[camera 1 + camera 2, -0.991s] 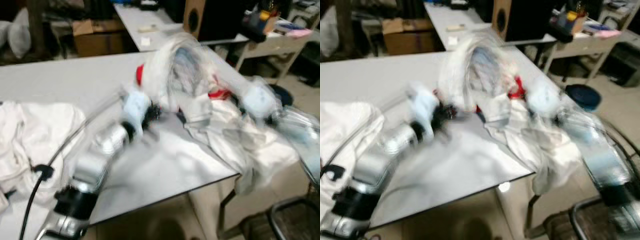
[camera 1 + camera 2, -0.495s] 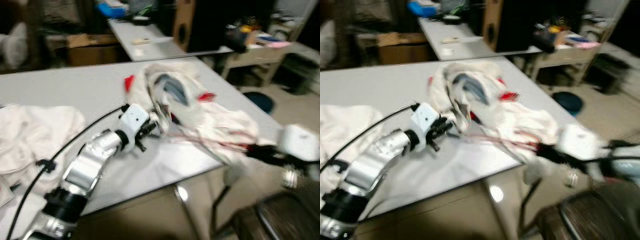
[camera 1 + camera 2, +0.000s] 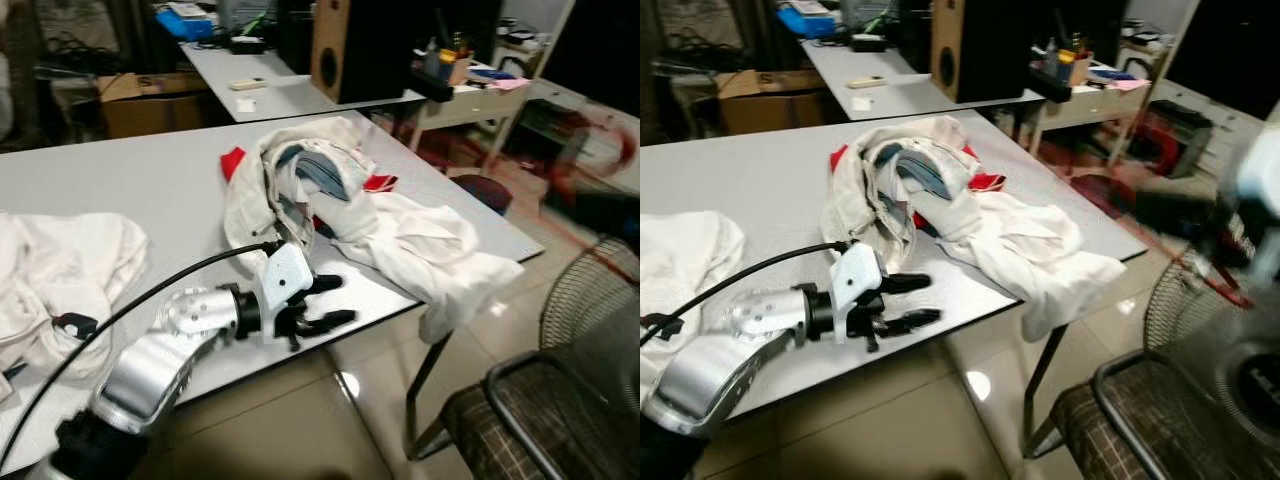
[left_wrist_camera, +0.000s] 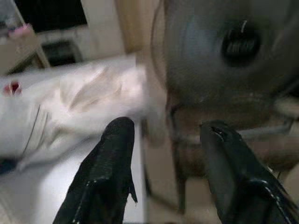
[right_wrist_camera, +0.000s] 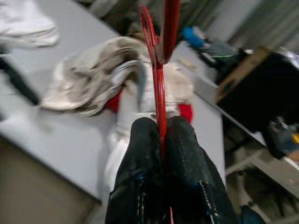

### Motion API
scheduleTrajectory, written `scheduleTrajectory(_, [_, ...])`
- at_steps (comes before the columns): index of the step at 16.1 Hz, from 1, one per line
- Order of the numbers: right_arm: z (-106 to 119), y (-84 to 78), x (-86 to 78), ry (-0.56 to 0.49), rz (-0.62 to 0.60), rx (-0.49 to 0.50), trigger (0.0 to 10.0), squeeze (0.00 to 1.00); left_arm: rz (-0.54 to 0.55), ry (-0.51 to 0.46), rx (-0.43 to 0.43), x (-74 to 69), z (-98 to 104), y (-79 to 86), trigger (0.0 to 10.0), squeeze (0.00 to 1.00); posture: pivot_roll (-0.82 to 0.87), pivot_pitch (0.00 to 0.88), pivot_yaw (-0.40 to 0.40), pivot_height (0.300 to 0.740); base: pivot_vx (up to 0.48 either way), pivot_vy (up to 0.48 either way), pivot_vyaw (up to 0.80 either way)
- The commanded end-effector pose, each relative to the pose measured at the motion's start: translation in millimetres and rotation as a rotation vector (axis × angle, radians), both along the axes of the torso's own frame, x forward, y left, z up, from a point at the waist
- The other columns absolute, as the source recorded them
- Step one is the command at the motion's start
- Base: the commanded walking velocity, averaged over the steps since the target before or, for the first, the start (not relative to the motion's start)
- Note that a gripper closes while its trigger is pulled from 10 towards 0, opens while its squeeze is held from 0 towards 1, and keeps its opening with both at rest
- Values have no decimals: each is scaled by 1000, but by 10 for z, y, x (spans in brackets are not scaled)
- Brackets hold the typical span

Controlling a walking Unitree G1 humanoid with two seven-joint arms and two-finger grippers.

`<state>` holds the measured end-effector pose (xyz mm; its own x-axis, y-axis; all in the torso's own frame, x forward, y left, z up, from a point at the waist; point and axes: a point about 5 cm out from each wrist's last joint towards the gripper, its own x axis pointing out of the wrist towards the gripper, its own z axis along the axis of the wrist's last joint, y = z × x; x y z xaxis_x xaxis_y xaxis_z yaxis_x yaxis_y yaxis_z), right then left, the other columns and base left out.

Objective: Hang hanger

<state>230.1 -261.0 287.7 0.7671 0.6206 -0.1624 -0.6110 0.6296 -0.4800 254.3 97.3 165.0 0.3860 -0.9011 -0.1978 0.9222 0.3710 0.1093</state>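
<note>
Grey table (image 3: 150,180) is running across the head views, its near corner facing the robot. A heap of white and red clothing (image 3: 340,215) is lying on the corner, one white end drooping over the edge. A second white pile (image 3: 60,270) is sitting at the table's left end. A dark checked chair (image 3: 560,400) is standing on the tiled floor to the right, off the table.

Left gripper (image 3: 325,303) is hovering at the table's front edge, just beside the clothing heap, fingers spread wide with nothing between them. Its black cable (image 3: 160,290) is trailing back along the silver arm. The left wrist view is adding what the head views are not giving: the two black fingertips (image 4: 119,135) well apart, white cloth on the table edge beyond one, the chair beyond the other.

Right gripper (image 5: 161,128) is pinched tight on a thin red hanger (image 5: 158,70), its hook rising above the fingers, the clothing heap below it. In the head views, the hanger is reading as a faint red streak (image 3: 600,150) at far right, off the table, badly blurred.
</note>
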Motion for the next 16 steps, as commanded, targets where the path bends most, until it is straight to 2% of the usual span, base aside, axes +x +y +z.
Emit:
scheduleTrajectory(1, [-114,23,114,10,-98,56,10000,0,75,-45,-126,9,224,91,10000,1000,-103,0,-48,740,0,0,0])
scheduleTrajectory(2, [-165,58,143,7,-138,96,10000,0,145,-78,-193,34,319,144,10000,1000,-105,0,-31,740,0,0,0])
scheduleTrajectory(3, [-184,66,151,7,-153,110,10000,0,181,-92,-217,51,349,166,10000,1000,-105,0,-31,740,0,0,0])
scheduleTrajectory(4, [-295,183,161,16,-203,209,10000,0,338,-106,-282,130,416,326,10000,922,-112,0,0,740,0,0,0])
scheduleTrajectory(5, [-453,361,138,39,-252,296,10000,0,509,-157,-317,194,469,523,10000,647,-108,0,2,740,0,0,0])
scheduleTrajectory(6, [-562,484,107,59,-280,350,10000,0,612,-189,-281,212,464,641,10000,361,-100,0,0,740,0,0,0])
scheduleTrajectory(7, [-745,657,62,88,-302,374,10000,0,760,-193,-220,217,391,776,10000,71,-87,0,4,740,0,0,0])
scheduleTrajectory(8, [-877,768,28,90,-342,379,10000,0,827,-199,-173,189,331,835,10000,0,-81,0,9,740,0,0,0])
scheduleTrajectory(10, [-975,820,4,78,-398,375,10000,0,850,-180,-169,147,293,824,10000,0,-80,0,15,740,0,0,0])
scheduleTrajectory(11, [-1079,910,-51,82,-426,377,10000,0,830,-149,-144,82,199,758,10000,0,-89,0,40,740,0,0,0])
scheduleTrajectory(14, [-1162,1001,-145,102,-434,396,10000,0,837,-123,-137,2,95,681,10000,0,-83,0,23,740,0,257,550])
scheduleTrajectory(16, [-1194,1036,-140,106,-414,423,10000,0,872,-137,-148,-8,120,688,10000,0,-60,0,1,740,0,262,800])
